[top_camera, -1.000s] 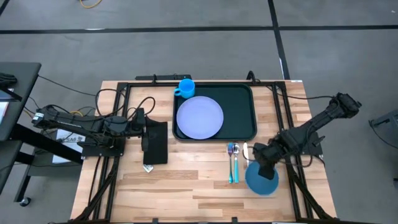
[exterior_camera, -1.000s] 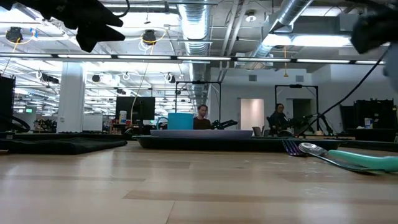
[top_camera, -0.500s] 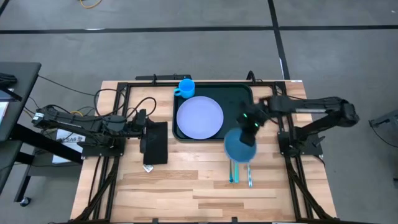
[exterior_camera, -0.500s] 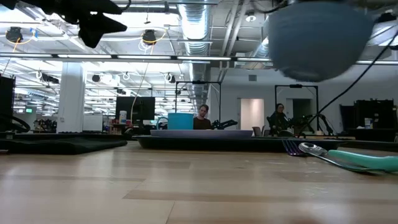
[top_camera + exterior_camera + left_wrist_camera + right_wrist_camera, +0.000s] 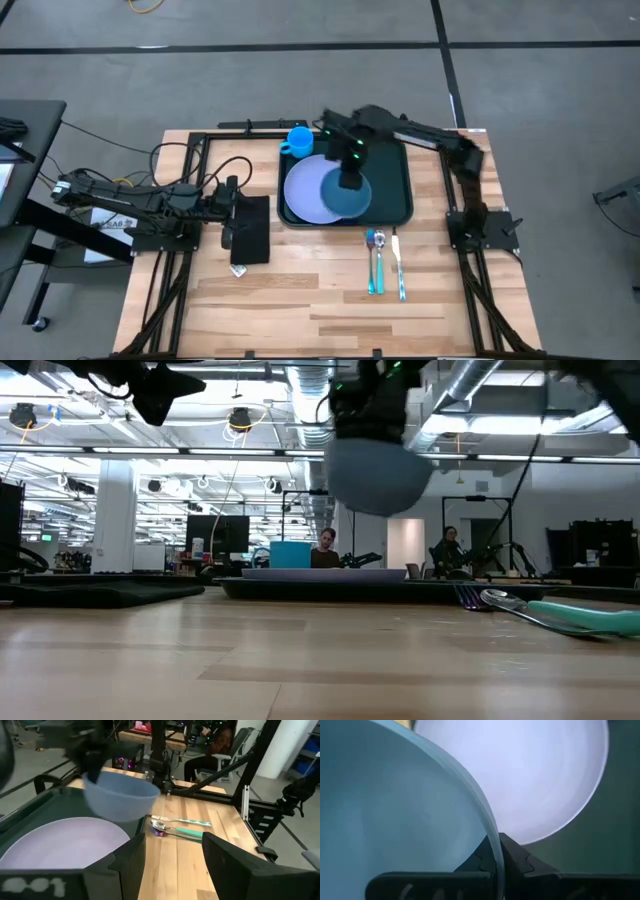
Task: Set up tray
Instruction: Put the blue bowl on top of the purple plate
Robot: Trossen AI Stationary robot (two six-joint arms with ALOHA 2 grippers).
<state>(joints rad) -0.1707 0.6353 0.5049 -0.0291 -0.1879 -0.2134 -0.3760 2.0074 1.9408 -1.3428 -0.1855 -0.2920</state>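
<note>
Currently the right gripper (image 5: 349, 172) is pinching the rim of a blue bowl (image 5: 347, 195) and carrying it in the air above the tray (image 5: 398, 205), over the side of the plate (image 5: 308, 190) nearer the cutlery. The right wrist view is showing its fingers clenched on the bowl's thin wall, with the plate and the tray's dark green floor below. In the low view the bowl (image 5: 378, 475) is hanging well clear of the tray (image 5: 400, 589), so it is not yet set down.

The tray is lying at the far middle of the table (image 5: 300, 290), with the plate inside it and a blue cup (image 5: 298, 141) standing at the tray's far corner beside the plate. A spoon (image 5: 374, 262) with a teal handle and a second piece of cutlery (image 5: 397, 268) are lying on the bare wood just off the tray's near edge, apart from it.

The left gripper (image 5: 236, 213) is waiting beside the tray, away from the cutlery side, its fingers partly open and holding nothing; a flat black rectangle (image 5: 250, 230) is lying under it.

Judged step: delivery of the bowl onto the tray, in mid-carry. The next move appears to call for lowering the bowl level onto the plate or the free tray floor beside it, releasing only once it is seated. Placement risk: a tilted bowl could slide on the plate. The cutlery would seem to be remaining.
</note>
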